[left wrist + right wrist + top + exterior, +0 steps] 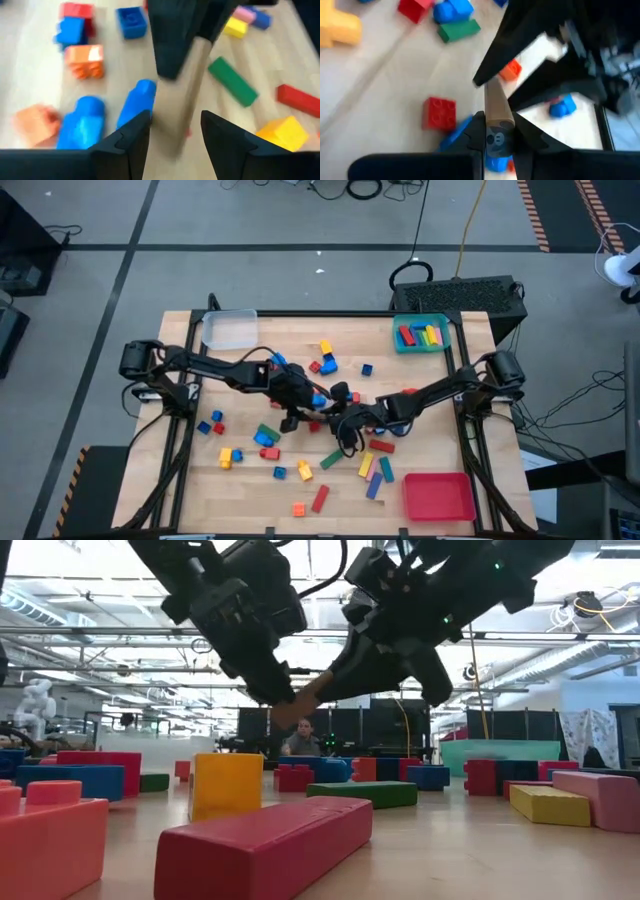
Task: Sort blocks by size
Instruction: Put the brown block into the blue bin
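Note:
Many coloured blocks lie loose on the wooden table (250,500), among them a green bar (232,81), blue bricks (135,102) and a red brick (439,114). My right gripper (497,122) is at the table's middle (342,423), shut on a tan bar (495,102) held above the table. My left gripper (175,120) is open just to the left of it (297,410). Its fingers stand on either side of the bar's free end (180,130), with a narrow gap on each side. The bar also shows between the two grippers in the low view (298,705). My right gripper pinches one end of the tan bar (496,116) between its two fingers. The bar sticks out forward along the fingers, toward my left gripper. It is lifted clear of the table.
A clear tray (230,330) stands at the far left. A teal tray (400,345) with several blocks stands at the far right, and a red tray (438,495) at the near right. Loose blocks lie all around the grippers. A person sits far behind the table (300,740).

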`<control>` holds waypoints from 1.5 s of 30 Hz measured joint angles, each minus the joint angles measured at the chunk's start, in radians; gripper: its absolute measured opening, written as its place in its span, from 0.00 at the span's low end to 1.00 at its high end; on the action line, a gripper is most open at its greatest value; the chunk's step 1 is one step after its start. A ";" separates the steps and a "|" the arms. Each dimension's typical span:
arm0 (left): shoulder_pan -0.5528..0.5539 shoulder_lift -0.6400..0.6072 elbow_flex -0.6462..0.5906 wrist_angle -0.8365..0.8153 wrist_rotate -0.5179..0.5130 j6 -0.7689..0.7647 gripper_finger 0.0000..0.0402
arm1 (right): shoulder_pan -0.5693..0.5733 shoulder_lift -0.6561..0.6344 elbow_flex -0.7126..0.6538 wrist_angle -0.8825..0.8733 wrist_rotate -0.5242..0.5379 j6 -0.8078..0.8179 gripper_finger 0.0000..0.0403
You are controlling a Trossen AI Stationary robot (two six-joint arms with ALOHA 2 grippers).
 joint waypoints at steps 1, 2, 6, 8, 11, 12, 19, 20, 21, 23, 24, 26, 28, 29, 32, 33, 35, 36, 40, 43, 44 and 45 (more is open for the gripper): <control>0.001 -0.011 0.000 -0.018 -0.012 0.000 0.44 | -0.003 -0.012 -0.001 -0.035 0.009 0.014 0.10; 0.001 -0.019 0.000 -0.019 -0.026 0.000 0.44 | -0.005 -0.025 -0.002 -0.066 0.011 0.029 0.10; 0.006 -0.068 -0.002 -0.059 -0.092 0.001 0.44 | -0.022 -0.087 -0.002 -0.151 0.014 0.083 0.10; 0.007 -0.100 -0.001 -0.087 -0.108 0.002 0.44 | -0.032 -0.114 -0.002 -0.191 0.013 0.104 0.10; 0.004 -0.132 0.000 -0.095 -0.136 0.006 0.44 | -0.046 -0.173 -0.021 -0.248 0.059 0.132 0.10; 0.002 -0.147 -0.004 -0.117 -0.151 0.006 0.44 | -0.050 -0.192 -0.030 -0.241 0.086 0.136 0.10; 0.002 -0.204 -0.063 -0.094 -0.211 0.001 0.44 | -0.078 -0.374 -0.156 -0.301 0.284 0.234 0.10; 0.002 -0.210 -0.072 -0.093 -0.221 0.001 0.44 | -0.086 -0.400 -0.172 -0.311 0.320 0.260 0.10; 0.002 -0.221 -0.085 -0.108 -0.227 -0.001 0.44 | -0.096 -0.428 -0.192 -0.310 0.352 0.291 0.10; 0.002 -0.222 -0.099 -0.062 -0.228 -0.002 0.44 | -0.118 -0.492 -0.240 -0.376 0.414 0.368 0.10; 0.002 -0.222 -0.109 -0.039 -0.232 -0.002 0.44 | -0.135 -0.520 -0.258 -0.396 0.439 0.410 0.10; 0.002 -0.227 -0.125 -0.065 -0.232 -0.003 0.44 | -0.171 -0.578 -0.297 -0.420 0.472 0.506 0.10; 0.002 -0.219 -0.118 -0.025 -0.233 -0.002 0.44 | -0.216 -0.628 -0.339 -0.470 0.483 0.585 0.10; 0.002 -0.221 -0.118 -0.023 -0.233 -0.002 0.44 | -0.242 -0.649 -0.355 -0.466 0.481 0.620 0.10; 0.002 -0.217 -0.119 0.018 -0.240 -0.002 0.44 | -0.318 -0.708 -0.413 -0.488 0.478 0.689 0.10; 0.002 -0.216 -0.119 0.018 -0.241 -0.002 0.44 | -0.342 -0.718 -0.422 -0.478 0.480 0.708 0.10; 0.002 -0.217 -0.120 0.038 -0.245 -0.002 0.44 | -0.393 -0.742 -0.444 -0.502 0.472 0.739 0.10; 0.002 -0.217 -0.119 0.044 -0.254 -0.002 0.44 | -0.416 -0.747 -0.447 -0.512 0.473 0.752 0.10; 0.003 -0.217 -0.120 0.044 -0.267 -0.001 0.44 | -0.506 -0.753 -0.452 -0.529 0.467 0.787 0.10; 0.003 -0.217 -0.120 0.057 -0.279 -0.002 0.44 | -0.577 -0.750 -0.450 -0.530 0.439 0.799 0.10; 0.003 -0.217 -0.120 0.059 -0.281 -0.002 0.44 | -0.603 -0.749 -0.451 -0.525 0.419 0.800 0.10; 0.003 -0.217 -0.120 0.061 -0.289 -0.003 0.44 | -0.627 -0.747 -0.450 -0.520 0.398 0.800 0.10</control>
